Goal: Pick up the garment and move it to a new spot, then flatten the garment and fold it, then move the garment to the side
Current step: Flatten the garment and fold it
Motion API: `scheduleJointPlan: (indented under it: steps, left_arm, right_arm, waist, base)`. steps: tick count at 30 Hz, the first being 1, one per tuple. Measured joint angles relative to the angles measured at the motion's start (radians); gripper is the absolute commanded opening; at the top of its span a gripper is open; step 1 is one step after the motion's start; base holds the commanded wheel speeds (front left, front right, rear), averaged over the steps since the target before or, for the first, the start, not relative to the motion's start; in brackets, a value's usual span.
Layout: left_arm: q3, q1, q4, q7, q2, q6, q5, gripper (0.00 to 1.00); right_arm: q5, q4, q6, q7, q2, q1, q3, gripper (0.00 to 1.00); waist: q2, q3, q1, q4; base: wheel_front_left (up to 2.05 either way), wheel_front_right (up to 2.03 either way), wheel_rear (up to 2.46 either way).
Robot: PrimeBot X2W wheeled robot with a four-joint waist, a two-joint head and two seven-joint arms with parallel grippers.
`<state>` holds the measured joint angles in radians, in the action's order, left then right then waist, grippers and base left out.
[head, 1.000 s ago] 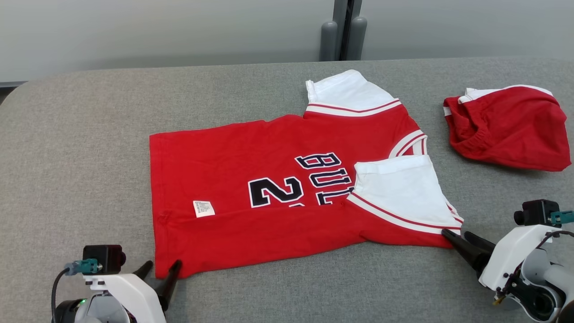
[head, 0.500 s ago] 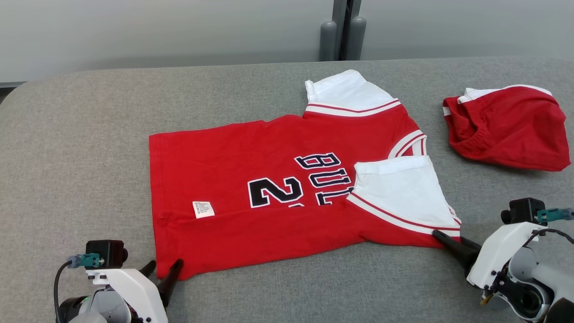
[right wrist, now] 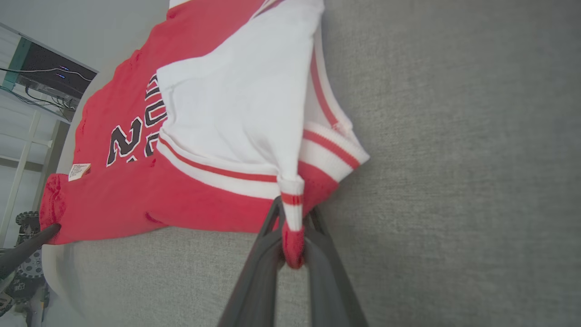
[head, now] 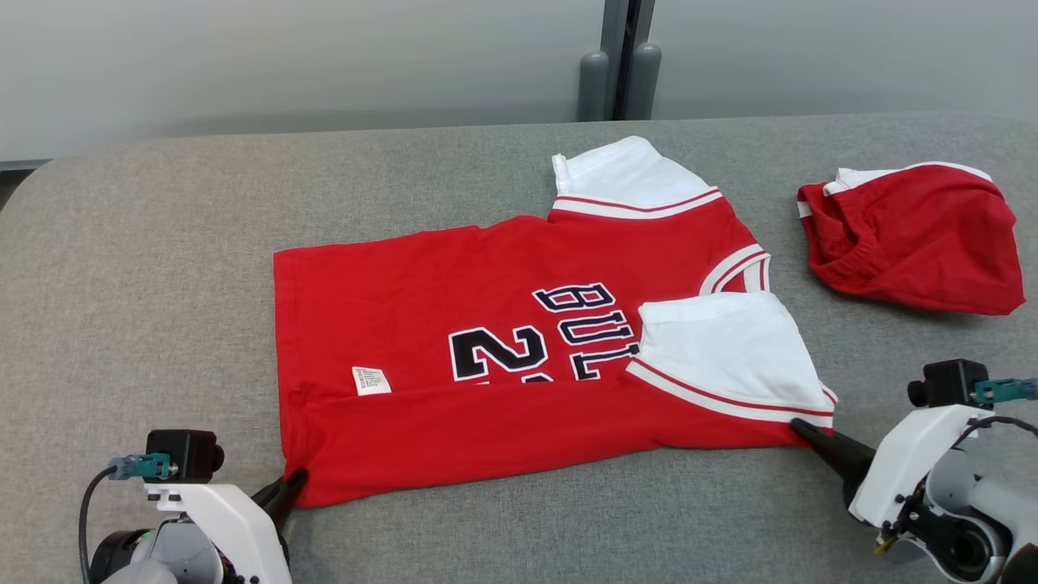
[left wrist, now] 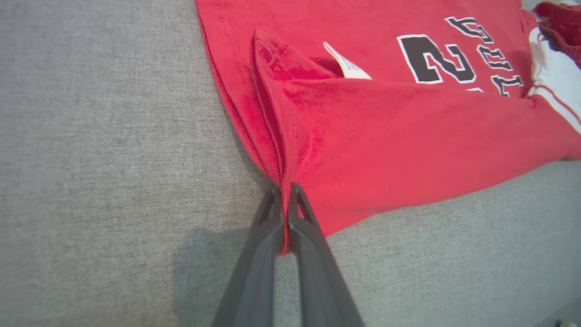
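A red jersey, the garment [head: 486, 341], lies on the grey table with white sleeves and dark lettering. Its near edge is folded over the body. My left gripper [head: 292, 480] is shut on the garment's near left hem corner; in the left wrist view the garment [left wrist: 372, 136] rises in a pinched ridge from that gripper [left wrist: 283, 190]. At the near right shoulder corner my right gripper [head: 799, 426] is shut on the cloth. The right wrist view shows that gripper [right wrist: 292, 213] clamping red cloth and striped trim of the garment [right wrist: 236, 113].
A second red garment [head: 916, 239] with white trim lies bunched at the far right of the grey table [head: 146, 268]. A dark post [head: 620, 61] stands behind the table's far edge. Bare table lies to the left and along the near edge.
Both grippers have closed on the garment's near corners, the left on the hem, the right on the shoulder. The near edge has lifted slightly. The head camera has tilted a little.
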<state>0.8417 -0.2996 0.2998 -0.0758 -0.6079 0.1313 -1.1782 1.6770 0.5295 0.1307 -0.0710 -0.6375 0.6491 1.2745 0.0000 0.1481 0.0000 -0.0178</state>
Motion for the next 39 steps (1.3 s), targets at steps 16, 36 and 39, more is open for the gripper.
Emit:
scheduleJointPlan:
  steps: [16, 36, 39]
  left_arm:
    - [0.02, 0.084, -0.236, -0.088, -0.141, 0.05, -0.013, 0.0]
    - [0.032, 0.16, -0.405, -0.162, -0.239, 0.12, -0.056, 0.0]
    - [0.033, 0.165, -0.42, -0.177, -0.249, 0.126, -0.06, 0.0]
  right_arm:
    - [0.014, -0.172, 0.0, 0.019, -0.167, -0.065, 0.0, 0.0]
    - [0.017, -0.379, 0.0, -0.047, -0.33, -0.22, 0.006, 0.0]
    - [0.016, -0.389, 0.0, -0.041, -0.339, -0.226, 0.006, 0.0]
  waist:
    - [0.0001, -0.039, 0.0, -0.019]
    - [0.0, -0.046, 0.0, -0.046]
    - [0.0, -0.04, 0.0, -0.046]
  base:
    - [0.0, 0.0, 0.0]
    - [0.0, 0.0, 0.0]
    - [0.0, 0.0, 0.0]
